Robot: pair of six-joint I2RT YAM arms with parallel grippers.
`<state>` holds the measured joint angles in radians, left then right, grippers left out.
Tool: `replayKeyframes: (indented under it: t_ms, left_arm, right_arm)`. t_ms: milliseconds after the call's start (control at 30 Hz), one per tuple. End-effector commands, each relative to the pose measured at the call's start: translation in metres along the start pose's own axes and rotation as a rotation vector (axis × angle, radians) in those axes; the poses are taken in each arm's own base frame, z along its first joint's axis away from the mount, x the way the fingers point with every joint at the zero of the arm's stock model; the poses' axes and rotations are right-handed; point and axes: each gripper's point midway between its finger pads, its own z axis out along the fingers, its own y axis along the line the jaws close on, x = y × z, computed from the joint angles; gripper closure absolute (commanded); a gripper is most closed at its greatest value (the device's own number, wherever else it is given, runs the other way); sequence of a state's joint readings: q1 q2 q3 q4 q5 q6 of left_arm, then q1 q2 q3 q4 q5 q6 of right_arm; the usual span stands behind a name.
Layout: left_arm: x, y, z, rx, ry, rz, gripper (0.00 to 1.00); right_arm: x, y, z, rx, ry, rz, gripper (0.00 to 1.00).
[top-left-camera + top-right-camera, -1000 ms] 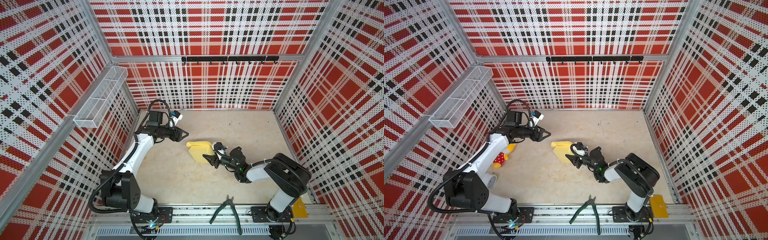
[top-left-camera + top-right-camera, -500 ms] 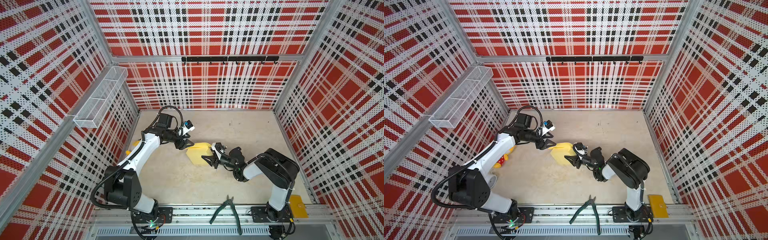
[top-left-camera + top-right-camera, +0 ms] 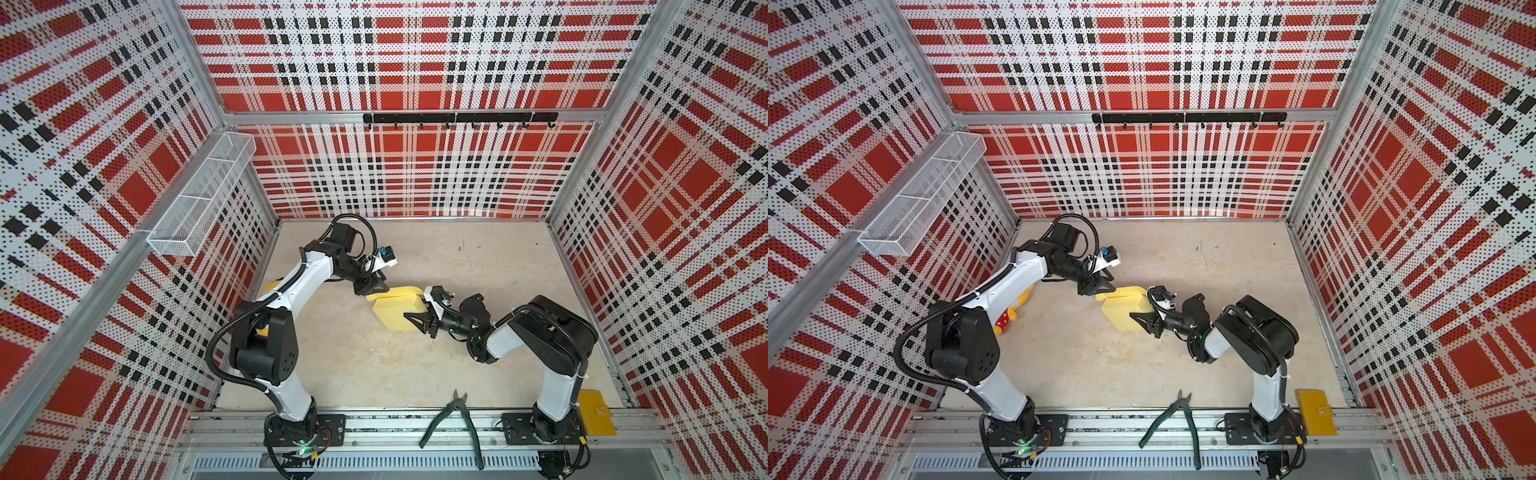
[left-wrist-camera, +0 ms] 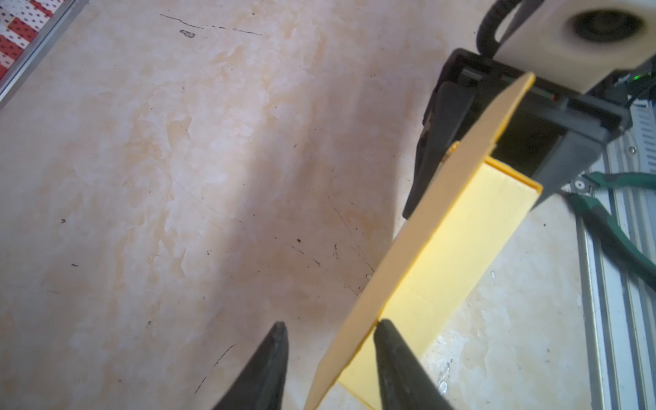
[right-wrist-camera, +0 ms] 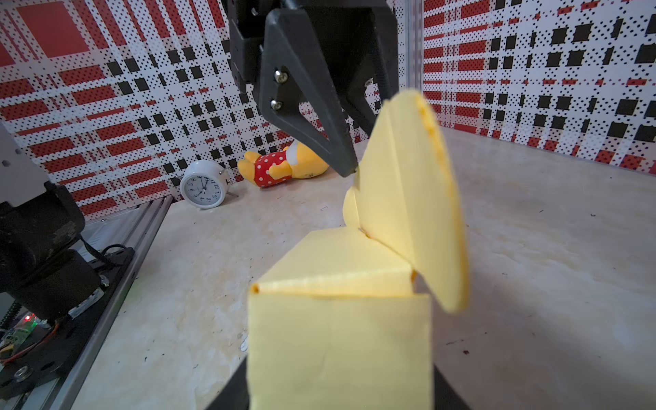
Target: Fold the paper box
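Left wrist: left gripper (parted) straddles flap; right gripper clamps paper box.

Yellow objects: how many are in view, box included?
3. The paper box is central on the table; the plush toy lies at its left edge, partly behind the left arm; a flat yellow case sits at its front right corner. Others may be hidden.

Arm links: white rounded shells on both arms, joined by black boxy joint housings.
Cables: black corrugated hose looping beside the left arm's shoulder.
Left tool: black, two tapering pointed fingers.
Right tool: black, wedge-shaped.
Screws: two silver screw heads on one left finger.
Wrist camera: white camera block, blue spot.
Bases: black base plates; small green light.
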<state>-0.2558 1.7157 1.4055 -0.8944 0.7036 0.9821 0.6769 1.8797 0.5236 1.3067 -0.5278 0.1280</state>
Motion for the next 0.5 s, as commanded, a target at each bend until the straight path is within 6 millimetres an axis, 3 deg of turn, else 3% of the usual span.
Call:
replayKeyframes:
  t_ms: [0, 200, 467]
  left_arm:
    - [-0.003, -0.016, 0.004, 0.083, -0.001, 0.025, 0.62]
    - [0.001, -0.025, 0.013, 0.122, 0.008, 0.023, 0.71]
    - [0.004, -0.031, 0.018, 0.134, 0.039, 0.026, 0.93]
  right_arm:
    - [-0.004, -0.001, -0.002, -0.014, -0.037, -0.022, 0.52]
    - [0.000, -0.003, -0.002, -0.014, -0.038, -0.013, 0.52]
    - [0.006, -0.011, -0.006, 0.011, -0.028, -0.005, 0.46]
